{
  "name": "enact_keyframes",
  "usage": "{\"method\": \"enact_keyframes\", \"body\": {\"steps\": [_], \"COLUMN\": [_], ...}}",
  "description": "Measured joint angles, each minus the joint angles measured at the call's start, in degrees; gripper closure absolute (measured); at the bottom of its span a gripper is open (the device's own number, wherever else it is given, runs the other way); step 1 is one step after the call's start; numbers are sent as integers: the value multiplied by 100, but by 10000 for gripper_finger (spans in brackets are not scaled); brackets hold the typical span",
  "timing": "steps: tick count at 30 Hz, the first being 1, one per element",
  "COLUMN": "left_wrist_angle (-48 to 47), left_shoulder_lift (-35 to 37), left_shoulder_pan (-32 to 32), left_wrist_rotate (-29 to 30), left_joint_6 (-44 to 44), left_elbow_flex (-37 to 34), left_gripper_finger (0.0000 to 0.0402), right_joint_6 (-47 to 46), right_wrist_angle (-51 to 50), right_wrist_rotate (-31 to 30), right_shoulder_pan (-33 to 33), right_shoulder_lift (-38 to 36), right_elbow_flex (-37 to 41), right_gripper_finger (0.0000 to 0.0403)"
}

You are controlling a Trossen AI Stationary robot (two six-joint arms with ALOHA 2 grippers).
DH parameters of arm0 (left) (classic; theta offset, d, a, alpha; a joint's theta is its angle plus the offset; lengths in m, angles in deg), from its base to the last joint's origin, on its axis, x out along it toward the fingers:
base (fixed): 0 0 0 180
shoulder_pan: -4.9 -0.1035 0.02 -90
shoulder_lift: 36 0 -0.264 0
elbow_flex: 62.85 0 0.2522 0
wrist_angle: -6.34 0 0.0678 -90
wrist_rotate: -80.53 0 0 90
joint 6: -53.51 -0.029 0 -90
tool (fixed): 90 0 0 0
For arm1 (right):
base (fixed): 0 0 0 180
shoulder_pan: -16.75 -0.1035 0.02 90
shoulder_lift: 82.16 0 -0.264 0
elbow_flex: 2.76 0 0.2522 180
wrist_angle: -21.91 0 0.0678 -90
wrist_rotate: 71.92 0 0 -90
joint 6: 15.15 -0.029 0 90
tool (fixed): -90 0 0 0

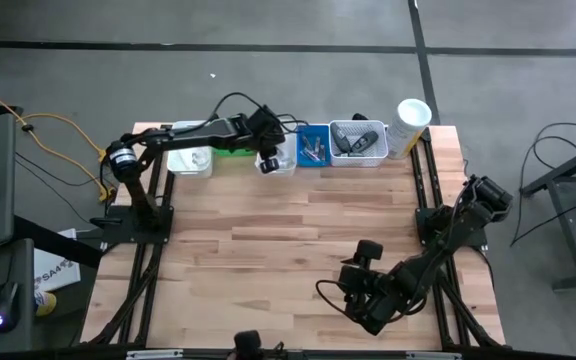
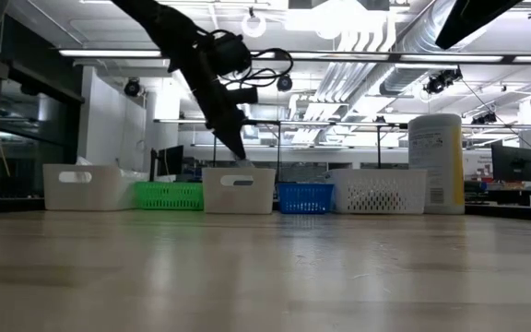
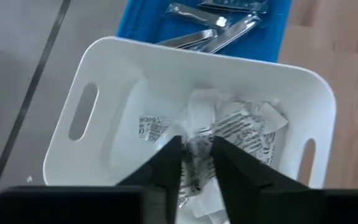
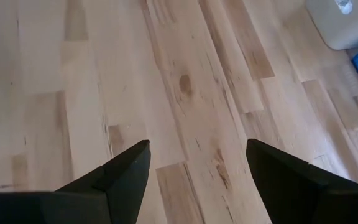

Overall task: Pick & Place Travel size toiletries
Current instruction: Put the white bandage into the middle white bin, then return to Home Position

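Left claw [image 1: 266, 163] at upper centre of the high view, reaching in from the left and hanging directly over the middle white bin [image 1: 286, 170] in the row along the far edge of the worktop [image 1: 288, 250]. In the low view, tip of that claw [image 2: 242, 159] just above the bin's rim [image 2: 238, 171], left of centre. In the left wrist view, claw [image 3: 197, 152] at lower centre, fingers [image 3: 166, 165] parted only a little, so released by the look of it. Crumpled clear sachet [image 3: 197, 149] visible in the slim gap, straight below. Impossible to tell whether it touches a finger or already lies on the heap.

Heap of sachets [image 3: 247, 127] bunched in the middle and right of the bin floor. No single long axis to line up with, only a loose pile. Bin's own long side slanting from upper left to lower right of that frame, blue bin [image 3: 129, 18] with silvery tubes [image 3: 229, 28] just beyond at the top edge.

Key relation, as a judgement: sachet directly under the claw and inside the bin walls, so only a wider opening and a straight lift called for, no sideways shift.

Right claw [image 1: 365, 252] well apart at lower right of centre in the high view, spread wide and empty [image 4: 197, 143] over bare planks. Much farther from the bins than the left one.
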Motion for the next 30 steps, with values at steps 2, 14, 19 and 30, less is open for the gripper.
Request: {"method": "enact_keyframes", "body": {"steps": [2,14,19,30], "left_wrist_angle": [-7,-416,-507,2015], "left_shoulder_lift": [0,74,326,3021], "left_shoulder_pan": [55,112,110,112], "left_wrist_rotate": [4,-654,-1200,-1990], "left_joint_6": [-66,637,761,982], "left_elbow_flex": [2,267,172,-2872], "left_gripper_finger": [288,200,199,199], "right_joint_6": [-14,49,-72,-676], "right_wrist_angle": [10,412,440,965], "right_wrist_rotate": [-63,-445,-627,-1879], "right_shoulder_pan": [-2,20,179,381], "right_shoulder_lift": [0,0,0,-1621], "right_elbow_flex": [0,0,-2,1869], "right_gripper_finger": [143,143,143,143]}}
